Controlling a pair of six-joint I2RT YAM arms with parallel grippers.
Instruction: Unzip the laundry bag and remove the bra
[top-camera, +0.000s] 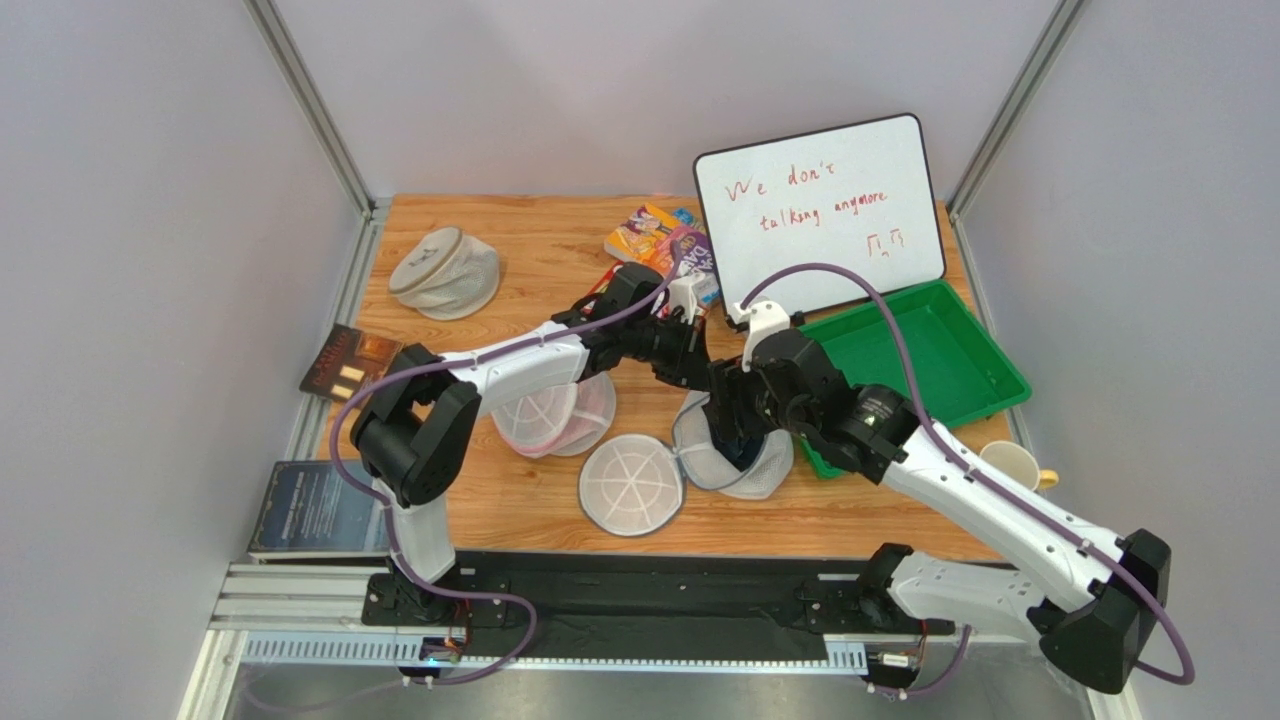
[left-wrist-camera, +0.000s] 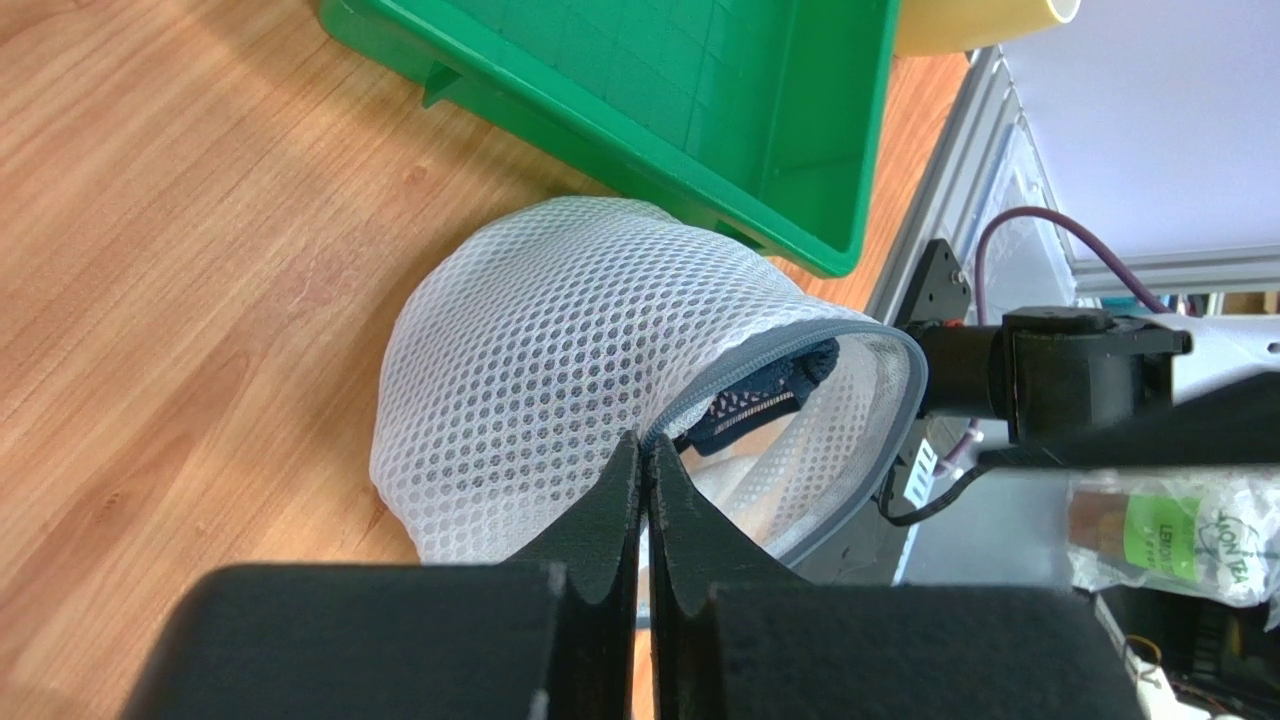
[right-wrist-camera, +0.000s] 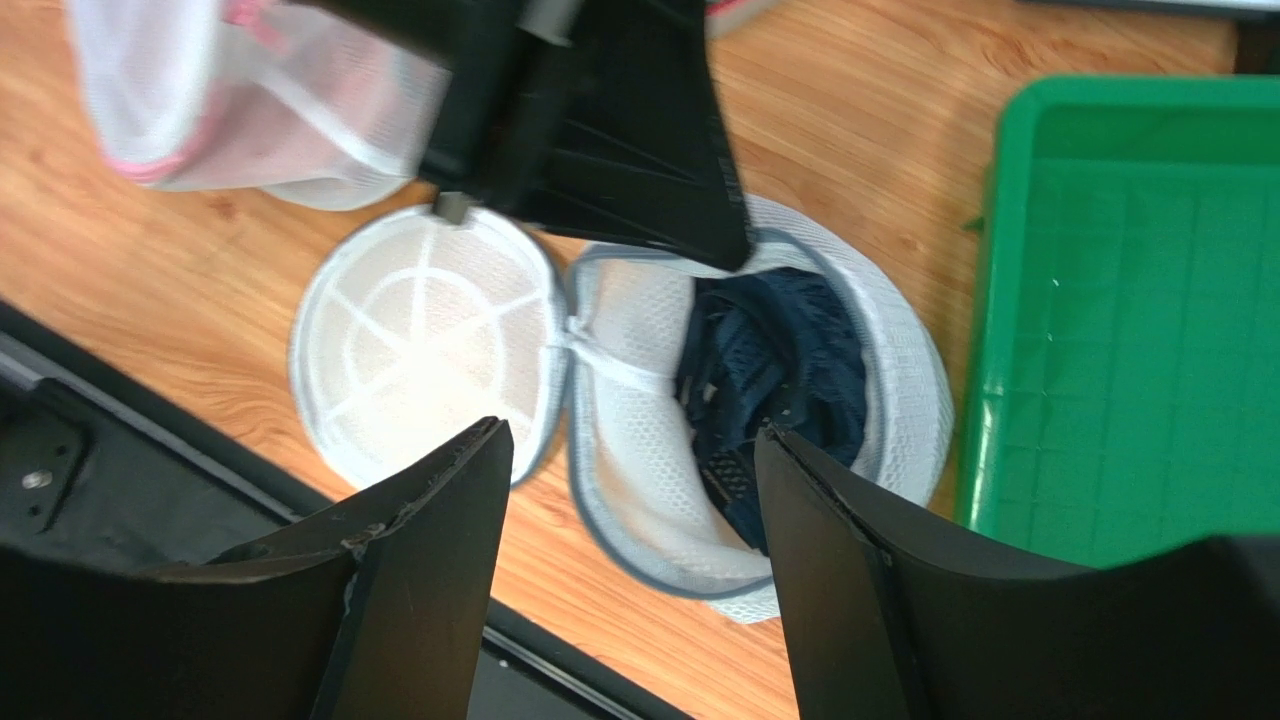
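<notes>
From above, the laundry bag (top-camera: 751, 468) lies on the wooden table (top-camera: 511, 240) toward its front edge. It is already unzipped, with its round end panel (top-camera: 631, 483) flopped open beside it, and both arms crowd over it.

The left wrist view shows the left gripper (left-wrist-camera: 646, 458) closed tight, seemingly pinching the grey zipper rim (left-wrist-camera: 789, 333). The bra (left-wrist-camera: 759, 393) peeks out from inside.

In the right wrist view the right gripper (right-wrist-camera: 631, 503) is spread open above the bra, holding nothing. The unzipping looks done; pulling the bra out is what's left.
</notes>
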